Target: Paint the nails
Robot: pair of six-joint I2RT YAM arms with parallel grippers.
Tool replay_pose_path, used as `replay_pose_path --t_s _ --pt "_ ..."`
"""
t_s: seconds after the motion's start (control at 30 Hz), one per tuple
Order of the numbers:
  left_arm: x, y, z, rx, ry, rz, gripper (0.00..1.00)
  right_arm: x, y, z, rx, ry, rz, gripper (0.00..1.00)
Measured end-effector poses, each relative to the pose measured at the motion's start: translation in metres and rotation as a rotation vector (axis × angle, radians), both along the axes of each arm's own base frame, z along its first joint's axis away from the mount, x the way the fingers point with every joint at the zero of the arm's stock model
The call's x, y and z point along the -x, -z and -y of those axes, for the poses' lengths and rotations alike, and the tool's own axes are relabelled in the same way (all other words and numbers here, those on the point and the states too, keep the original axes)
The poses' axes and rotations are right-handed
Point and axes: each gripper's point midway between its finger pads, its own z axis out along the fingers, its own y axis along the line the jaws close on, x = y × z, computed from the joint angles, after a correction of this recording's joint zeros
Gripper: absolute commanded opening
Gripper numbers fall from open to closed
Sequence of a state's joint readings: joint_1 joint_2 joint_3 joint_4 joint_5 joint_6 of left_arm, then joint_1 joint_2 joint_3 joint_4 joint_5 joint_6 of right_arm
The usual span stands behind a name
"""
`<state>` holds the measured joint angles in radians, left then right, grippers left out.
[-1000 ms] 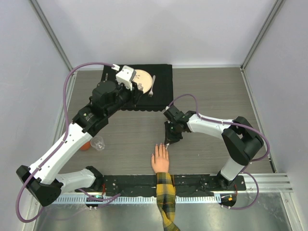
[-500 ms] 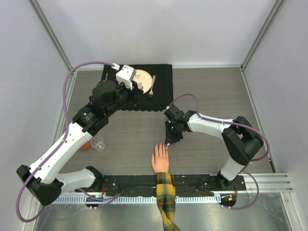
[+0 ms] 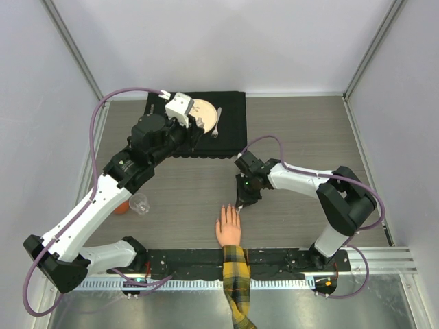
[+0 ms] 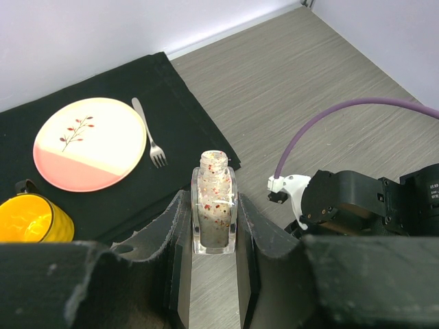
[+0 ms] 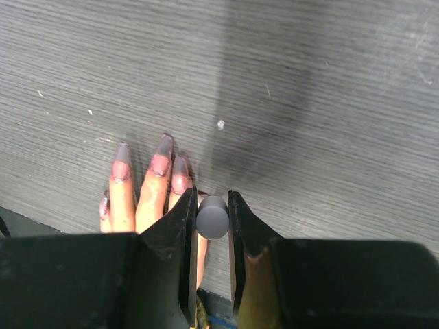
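Right claw (image 5: 211, 200) is pinched on a small grey round cap (image 5: 212, 216). The wrist camera sees the cap end-on, so whatever hangs below it is hidden. I take it for the polish brush's handle, held upright so the bristles point down at the fingers. It sits just beside the little finger of the flesh-coloured hand (image 3: 228, 229), which lies flat, palm down, on the grey wood-grain table (image 3: 295, 130) with the fingers pointing away from the arm bases. The yellow-and-black plaid sleeve (image 3: 236, 274) crosses the near rail. Lying flat turns the long pinkish nails (image 5: 160, 164) upward, within reach of a brush coming from above. Their ends look darker, though whether that is polish or shade I cannot tell.

Left claw (image 4: 213, 205) is pressed together on a small square clear-glass bottle of red-flecked polish (image 4: 213, 181). The bottle is upright, its neck open and capless. It is held high and well apart from the hand, over the far side near the black cloth mat (image 3: 230, 116), probably so that nothing spills and the open mouth is ready for another dip. On that mat lie a round cream-and-pink plate (image 4: 89, 142), a silver fork (image 4: 149, 133) just beside it, and a yellow mug (image 4: 27, 219). None of them is part of the job.

I judge the step in hand to be stroking the nail nearest the cap.
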<state>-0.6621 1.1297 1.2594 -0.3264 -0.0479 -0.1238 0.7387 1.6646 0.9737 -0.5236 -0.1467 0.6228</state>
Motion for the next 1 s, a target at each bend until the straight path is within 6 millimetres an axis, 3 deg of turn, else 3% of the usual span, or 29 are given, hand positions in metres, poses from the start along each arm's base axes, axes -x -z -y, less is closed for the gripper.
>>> replay_pose_path --t_s 1.0 --pt "0.0007 -0.0002 0.0009 0.021 -0.005 -0.015 0.0 0.0101 -0.0059 0.002 -0.018 -0.011 0.007 0.01"
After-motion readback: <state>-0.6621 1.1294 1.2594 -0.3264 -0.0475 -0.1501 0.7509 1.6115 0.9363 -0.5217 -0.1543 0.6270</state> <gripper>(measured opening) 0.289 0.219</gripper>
